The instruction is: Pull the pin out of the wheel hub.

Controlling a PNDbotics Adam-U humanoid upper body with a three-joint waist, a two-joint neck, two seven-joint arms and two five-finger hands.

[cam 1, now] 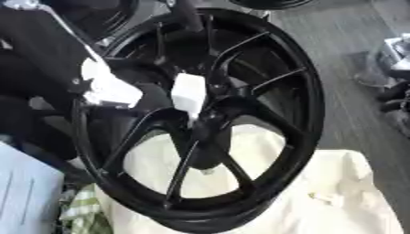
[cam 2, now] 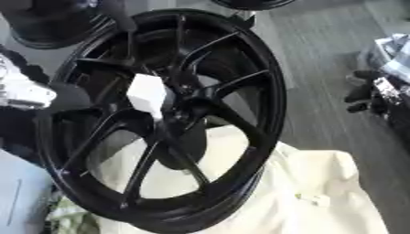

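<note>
In the left eye view the black wheel hub [cam 1: 210, 119] stands tilted on pale cloth [cam 1: 336, 196]; a white piece, probably the pin [cam 1: 189, 95], sits at its centre, seemingly not yet pulled. The right eye view shows a hand [cam 2: 24, 93] left of the hub; whether its fingers are apart I cannot tell.

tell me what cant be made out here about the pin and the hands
- Pin: not distinguishable; a blurred white piece sits at the hub of the black wheel in both views.
- Left robot hand: only a blurred white and black shape at the wheel's left, fingers unreadable.
- Right robot hand: only partly shown, at the right edge of both views.
</note>
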